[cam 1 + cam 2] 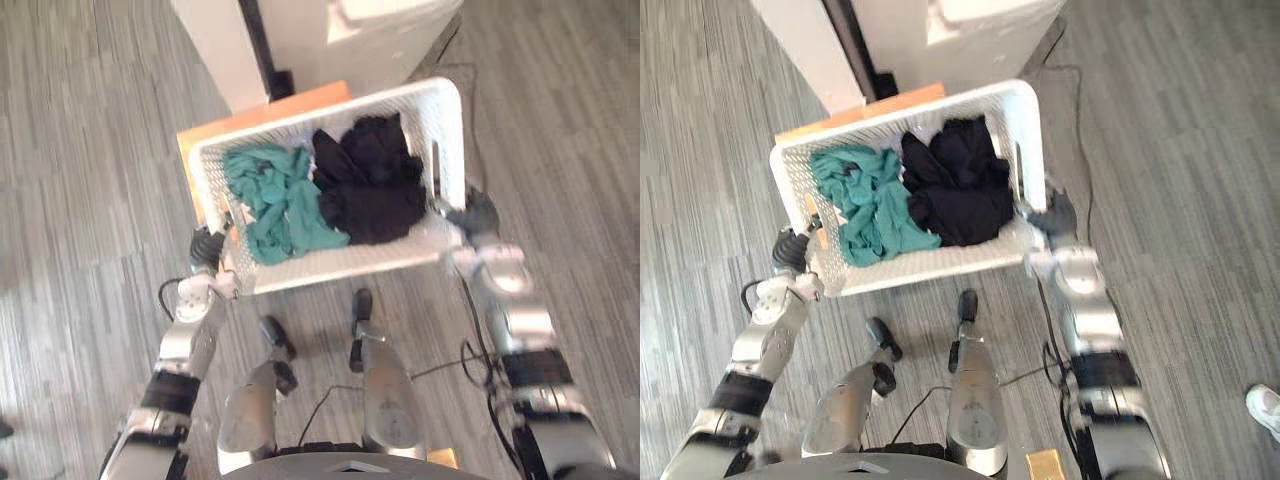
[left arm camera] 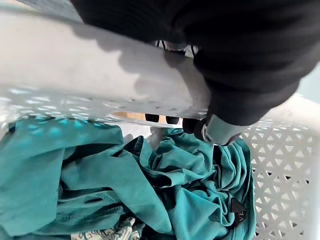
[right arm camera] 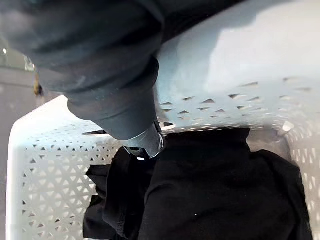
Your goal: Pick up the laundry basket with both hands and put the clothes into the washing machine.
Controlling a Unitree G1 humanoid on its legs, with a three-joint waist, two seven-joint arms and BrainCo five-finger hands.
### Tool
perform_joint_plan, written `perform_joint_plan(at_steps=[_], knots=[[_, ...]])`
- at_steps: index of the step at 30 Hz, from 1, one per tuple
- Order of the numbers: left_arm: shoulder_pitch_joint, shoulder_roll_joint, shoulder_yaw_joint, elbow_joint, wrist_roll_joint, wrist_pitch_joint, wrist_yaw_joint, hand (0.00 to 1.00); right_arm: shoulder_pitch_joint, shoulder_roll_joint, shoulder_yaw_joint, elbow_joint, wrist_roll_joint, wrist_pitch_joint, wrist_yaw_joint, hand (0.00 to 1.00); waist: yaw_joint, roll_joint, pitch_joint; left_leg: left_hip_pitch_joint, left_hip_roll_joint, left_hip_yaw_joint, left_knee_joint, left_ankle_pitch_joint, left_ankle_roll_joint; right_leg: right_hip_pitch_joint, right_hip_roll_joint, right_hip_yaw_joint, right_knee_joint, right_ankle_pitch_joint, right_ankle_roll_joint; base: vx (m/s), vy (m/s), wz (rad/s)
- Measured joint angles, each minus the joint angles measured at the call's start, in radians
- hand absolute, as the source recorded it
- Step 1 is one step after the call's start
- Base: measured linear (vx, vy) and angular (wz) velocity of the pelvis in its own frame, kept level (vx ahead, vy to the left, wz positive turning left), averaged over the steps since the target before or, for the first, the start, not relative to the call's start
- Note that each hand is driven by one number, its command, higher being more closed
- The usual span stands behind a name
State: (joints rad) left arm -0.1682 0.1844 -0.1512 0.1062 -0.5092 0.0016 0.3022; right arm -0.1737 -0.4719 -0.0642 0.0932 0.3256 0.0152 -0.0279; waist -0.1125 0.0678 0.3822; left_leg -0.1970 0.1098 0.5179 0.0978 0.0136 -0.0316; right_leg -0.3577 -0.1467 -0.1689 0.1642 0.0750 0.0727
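Left eye view, laundry basket (image 1: 330, 262): white and latticed, right in front of the robot above the grey plank floor (image 1: 90, 150), caught between both hands at its two short ends.
Left eye view, clothes: a teal heap (image 1: 280, 205) lies in the robot's left half and a black heap (image 1: 370, 185) in the right half, touching in the middle.
Left eye view, left hand (image 1: 207, 245): set against the basket's left end.
Left eye view, right hand (image 1: 478, 212): set against the basket's right end rim.
Left eye view, background: an orange board (image 1: 300, 105) pokes out past the basket's far edge. I cannot tell whether the basket rests on it. A white appliance (image 1: 300, 40) with a dark upright strip stands just beyond.
Right eye view, shoe (image 1: 1265, 405): a person's pale shoe on the floor, well off to the robot's right.
Left wrist view, left hand: dark fingertips (image 2: 172, 120) are hooked under the rim above the teal heap, grasping the basket.
Right wrist view, right hand: fingers (image 3: 147, 141) are curled down inside the lattice wall beside the black heap, grasping the basket.
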Motion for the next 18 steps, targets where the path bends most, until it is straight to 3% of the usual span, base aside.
perform_joint_plan(at_steps=[5, 9, 10, 12, 14, 15, 16, 17, 18], knots=[[0.138, 0.029, -0.067, -0.121, 0.024, 0.000, -0.027, 1.00, 0.332, 0.094, -0.080, -0.135, -0.013, -0.015, 0.055, 1.00, -0.026, -0.009, -0.098, 0.048, 0.052, 0.036, 0.153, -0.117, -0.011, 0.047, 0.039, 0.089, 0.008, -0.009, 0.001, 0.08, 0.023, -0.55], [0.238, 0.041, -0.049, -0.170, 0.056, 0.000, -0.050, 1.00, 0.396, 0.172, -0.089, -0.170, -0.022, -0.017, 0.073, 1.00, -0.008, -0.003, -0.118, 0.098, 0.048, -0.206, 0.289, -0.297, -0.038, 0.044, 0.141, 0.325, 0.031, -0.014, 0.018, 0.00, 0.050, -1.80], [0.247, 0.040, -0.052, -0.170, 0.062, 0.001, -0.055, 1.00, 0.419, 0.186, -0.093, -0.176, -0.022, -0.017, 0.073, 1.00, -0.015, -0.004, -0.131, 0.102, 0.041, -0.215, 0.302, -0.319, -0.036, 0.043, 0.153, 0.355, 0.027, -0.008, 0.026, -0.05, 0.174, -1.69], [0.278, 0.041, -0.059, -0.170, 0.090, 0.003, -0.092, 1.00, 0.528, 0.232, -0.106, -0.234, -0.024, -0.017, 0.072, 1.00, -0.048, -0.019, -0.178, 0.126, 0.007, -0.161, 0.311, -0.366, -0.006, 0.039, 0.184, 0.484, -0.019, 0.038, 0.059, -0.04, 0.193, -1.58], [0.287, 0.045, -0.054, -0.170, 0.101, 0.004, -0.113, 1.00, 0.580, 0.250, -0.108, -0.270, -0.037, -0.019, 0.072, 1.00, -0.057, -0.033, -0.193, 0.129, -0.001, -0.071, 0.345, -0.397, 0.007, 0.040, 0.197, 0.591, -0.091, 0.109, 0.093, -0.06, 0.202, -1.80], [0.288, 0.046, -0.052, -0.170, 0.102, 0.007, -0.124, 1.00, 0.602, 0.267, -0.114, -0.286, -0.046, -0.019, 0.072, 1.00, -0.068, -0.044, -0.197, 0.130, -0.005, -0.018, 0.364, -0.407, 0.015, 0.042, 0.191, 0.625, -0.141, 0.127, 0.079, -0.10, 0.165, -1.97], [0.288, 0.040, -0.046, -0.166, 0.106, 0.019, -0.136, 1.00, 0.615, 0.288, -0.130, -0.293, -0.050, -0.017, 0.071, 1.00, -0.080, -0.038, -0.193, 0.136, 0.001, 0.027, 0.366, -0.403, 0.028, 0.034, 0.166, 0.519, -0.181, 0.060, -0.036, -0.10, 0.146, -2.01], [0.293, 0.037, -0.035, -0.164, 0.121, 0.026, -0.144, 1.00, 0.623, 0.319, -0.138, -0.293, -0.056, -0.014, 0.071, 1.00, -0.074, -0.028, -0.192, 0.173, 0.022, 0.093, 0.327, -0.395, 0.044, -0.006, 0.144, 0.313, -0.134, 0.003, -0.125, -0.06, 0.163, -1.88], [0.302, 0.035, -0.021, -0.164, 0.125, 0.027, -0.155, 1.00, 0.629, 0.332, -0.143, -0.293, -0.058, -0.013, 0.072, 1.00, -0.073, -0.030, -0.193, 0.198, 0.027, 0.136, 0.307, -0.395, 0.044, -0.027, 0.130, 0.204, -0.071, 0.001, -0.133, -0.02, 0.115, -1.75]])
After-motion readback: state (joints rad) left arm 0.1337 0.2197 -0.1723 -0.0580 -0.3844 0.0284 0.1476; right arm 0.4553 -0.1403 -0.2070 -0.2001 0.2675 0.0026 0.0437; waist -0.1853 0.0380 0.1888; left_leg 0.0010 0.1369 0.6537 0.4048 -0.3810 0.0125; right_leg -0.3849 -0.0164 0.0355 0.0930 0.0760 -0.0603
